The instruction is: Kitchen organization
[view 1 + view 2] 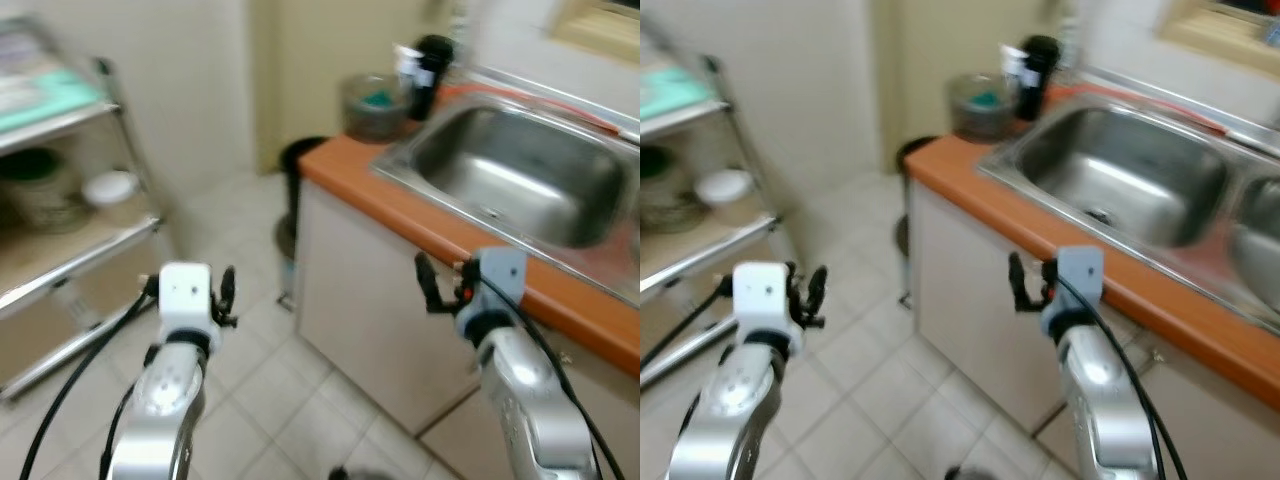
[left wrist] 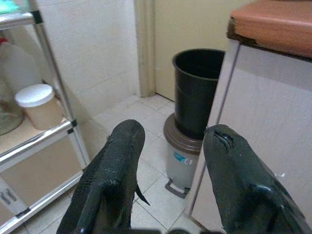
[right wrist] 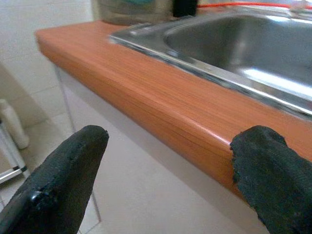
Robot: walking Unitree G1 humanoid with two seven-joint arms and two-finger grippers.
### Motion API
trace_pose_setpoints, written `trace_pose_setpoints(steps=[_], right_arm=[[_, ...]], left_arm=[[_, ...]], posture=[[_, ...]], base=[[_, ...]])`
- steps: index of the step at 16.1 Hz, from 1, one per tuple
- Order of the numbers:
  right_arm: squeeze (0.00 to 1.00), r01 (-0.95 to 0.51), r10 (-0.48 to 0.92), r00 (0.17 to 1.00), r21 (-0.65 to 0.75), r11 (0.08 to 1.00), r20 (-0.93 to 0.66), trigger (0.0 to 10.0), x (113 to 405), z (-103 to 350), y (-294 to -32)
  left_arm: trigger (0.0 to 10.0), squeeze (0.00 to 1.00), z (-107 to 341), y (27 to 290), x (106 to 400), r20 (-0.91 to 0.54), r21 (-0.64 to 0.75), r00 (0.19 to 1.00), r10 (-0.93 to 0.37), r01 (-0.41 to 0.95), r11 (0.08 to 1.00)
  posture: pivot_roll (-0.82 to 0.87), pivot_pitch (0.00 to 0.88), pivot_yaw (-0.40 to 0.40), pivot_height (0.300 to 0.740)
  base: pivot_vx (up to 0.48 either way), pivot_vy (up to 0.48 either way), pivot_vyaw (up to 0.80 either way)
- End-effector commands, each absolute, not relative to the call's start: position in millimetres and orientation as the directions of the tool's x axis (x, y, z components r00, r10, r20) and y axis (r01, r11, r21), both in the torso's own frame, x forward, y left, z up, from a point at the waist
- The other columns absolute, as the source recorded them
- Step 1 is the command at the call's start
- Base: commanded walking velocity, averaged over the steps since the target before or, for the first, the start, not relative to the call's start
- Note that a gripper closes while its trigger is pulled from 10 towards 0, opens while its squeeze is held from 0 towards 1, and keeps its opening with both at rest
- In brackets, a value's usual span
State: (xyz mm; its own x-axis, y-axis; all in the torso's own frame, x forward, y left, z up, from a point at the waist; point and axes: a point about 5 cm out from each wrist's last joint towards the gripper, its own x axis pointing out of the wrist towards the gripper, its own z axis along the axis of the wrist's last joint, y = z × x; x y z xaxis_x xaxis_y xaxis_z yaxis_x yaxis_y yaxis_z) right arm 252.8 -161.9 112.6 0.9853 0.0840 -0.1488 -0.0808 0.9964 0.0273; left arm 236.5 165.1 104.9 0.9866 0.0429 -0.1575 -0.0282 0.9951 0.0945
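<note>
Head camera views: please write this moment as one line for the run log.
left gripper: open, empty, over floor by shelf rack | right gripper: open, empty, at counter edge before sink | bin: beside counter

Tiled floor (image 1: 260,380) open between shelf rack (image 1: 120,240) and counter (image 1: 420,215); bin (image 2: 195,92) blocks corner

No readable text anywhere. The small grey pedal bin with brown lid (image 2: 184,153) carries a white sticker with blue print (image 2: 182,158) on its front, too small to read. The white-labelled bottle beside the black cylindrical container (image 1: 407,66) at the back of the orange-brown wooden countertop (image 1: 420,215) possibly has print, but the head views are motion-blurred. No numbers, brands or signs resolve.
</note>
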Motion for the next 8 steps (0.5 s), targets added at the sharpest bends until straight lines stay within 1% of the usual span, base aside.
trace_pose_setpoints(steps=[1, 4, 8], right_arm=[[1.0, -0.06, 0.061, 0.986, 0.009, 0.998, -0.156, 10.0, 249.8, 112.7, -167.0], [1.0, -0.067, 0.066, 0.984, 0.002, 0.998, -0.163, 10.0, 250.3, 111.6, -165.8], [1.0, -0.072, 0.07, 0.985, -0.009, 0.997, -0.155, 10.0, 253.0, 113.8, -164.5]], left_arm=[[10.0, 0.0, 101.9, 163.9, 236.2, -0.175, 0.089, 0.984, 0.043, -0.028, 0.996], [10.0, 0.0, 101.1, 165.5, 234.6, -0.179, 0.076, 0.982, 0.062, -0.048, 0.996], [10.0, 0.0, 101.8, 164.0, 237.3, -0.171, 0.087, 0.984, 0.054, -0.039, 0.995]], posture=[[-0.03, 0.0, -0.002, 0.74], [-0.03, 0.0, -0.016, 0.74], [-0.03, 0.0, -0.012, 0.74]], base=[[0.0, 0.0, -0.8], [0.0, 0.0, -0.8], [0.0, 0.0, -0.8]])
